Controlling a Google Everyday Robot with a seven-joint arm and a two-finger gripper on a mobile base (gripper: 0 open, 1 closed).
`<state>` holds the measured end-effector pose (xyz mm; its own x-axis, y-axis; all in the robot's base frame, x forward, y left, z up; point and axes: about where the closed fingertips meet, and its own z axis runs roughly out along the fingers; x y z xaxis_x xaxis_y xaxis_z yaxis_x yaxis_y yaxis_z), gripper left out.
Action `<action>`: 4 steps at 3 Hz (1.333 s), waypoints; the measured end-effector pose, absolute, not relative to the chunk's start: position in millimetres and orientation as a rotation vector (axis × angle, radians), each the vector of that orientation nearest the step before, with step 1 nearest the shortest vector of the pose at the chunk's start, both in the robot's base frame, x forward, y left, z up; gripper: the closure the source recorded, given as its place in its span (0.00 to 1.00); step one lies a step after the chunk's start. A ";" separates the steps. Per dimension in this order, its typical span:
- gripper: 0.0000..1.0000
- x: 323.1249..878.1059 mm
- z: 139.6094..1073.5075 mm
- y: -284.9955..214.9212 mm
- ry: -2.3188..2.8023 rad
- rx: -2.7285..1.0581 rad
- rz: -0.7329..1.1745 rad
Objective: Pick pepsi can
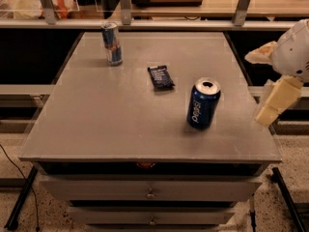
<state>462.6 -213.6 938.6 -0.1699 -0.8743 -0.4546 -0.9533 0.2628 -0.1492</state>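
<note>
The pepsi can [203,104] is dark blue with white lettering and a silver top. It stands upright on the right half of the grey table [111,110]. My gripper [268,79] hangs at the right edge of the view, just past the table's right edge and to the right of the can. Its cream fingers [278,100] are spread apart and hold nothing. It does not touch the can.
A slimmer blue-and-silver can [112,43] stands at the table's back left. A flat dark snack wrapper [161,77] lies near the middle, behind and left of the pepsi can. Drawers [150,191] sit under the tabletop. A railing and shelf run behind the table.
</note>
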 end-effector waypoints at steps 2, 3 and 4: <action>0.00 484.0 905.7 -197.8 1.850 -1.538 0.594; 0.00 487.9 896.8 -192.5 1.740 -1.476 0.695; 0.00 489.2 892.9 -185.2 1.643 -1.436 0.760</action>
<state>489.2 -185.2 892.9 -0.0274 -0.4969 -0.8674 -0.9828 0.1718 -0.0674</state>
